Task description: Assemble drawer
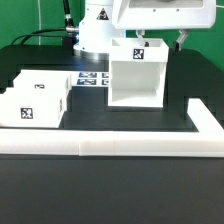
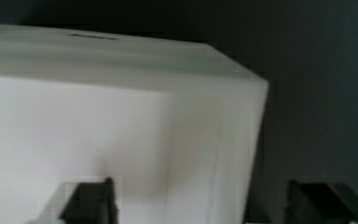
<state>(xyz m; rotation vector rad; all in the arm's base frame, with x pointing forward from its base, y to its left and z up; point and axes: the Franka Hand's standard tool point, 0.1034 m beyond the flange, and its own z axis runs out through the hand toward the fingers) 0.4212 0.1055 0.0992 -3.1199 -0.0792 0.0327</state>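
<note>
1. Claw point(image 1: 162, 38) is spread wide and holds nothing.
2. Drawer casing point(image 1: 135, 75) stands upright on the worktop point(image 1: 110, 125), its top right edge between the claw's fingers.
3. Tray boxes point(image 1: 35, 100) sit close together, at the exterior view's left.

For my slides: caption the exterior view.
Panda gripper hovers open over the open-fronted drawer casing; two tray boxes sit at the exterior view's left.

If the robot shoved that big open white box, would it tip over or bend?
The casing looks stiff: its walls stand flat and straight. Hollow and open-fronted, it is probably light for its size. On its broad base, a low push would likely slide it, not tip it.
</note>
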